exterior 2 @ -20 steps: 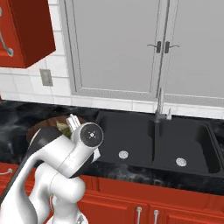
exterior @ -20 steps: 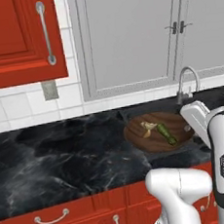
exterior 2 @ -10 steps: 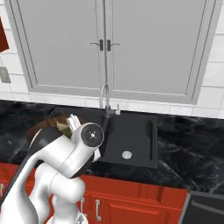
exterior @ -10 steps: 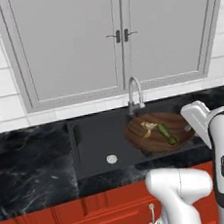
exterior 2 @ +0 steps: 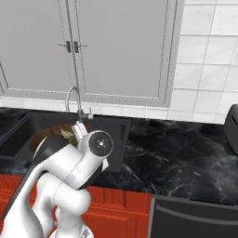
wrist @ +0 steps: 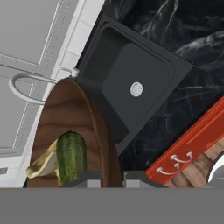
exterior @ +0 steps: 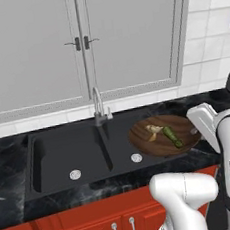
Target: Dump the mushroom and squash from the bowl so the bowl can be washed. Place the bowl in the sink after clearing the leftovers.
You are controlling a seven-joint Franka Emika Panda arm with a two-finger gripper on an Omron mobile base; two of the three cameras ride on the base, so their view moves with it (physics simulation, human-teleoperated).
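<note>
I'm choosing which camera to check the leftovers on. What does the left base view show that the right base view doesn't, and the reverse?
Left base view: the inside of the shallow dark-brown wooden bowl, with the pale cream mushroom and dark-green squash, plus both silver drains of the black double-basin sink.

Right base view: a dark rounded object on the counter, far right.

Both: curved chrome faucet, grey cabinet doors, bowl over the sink.
</note>
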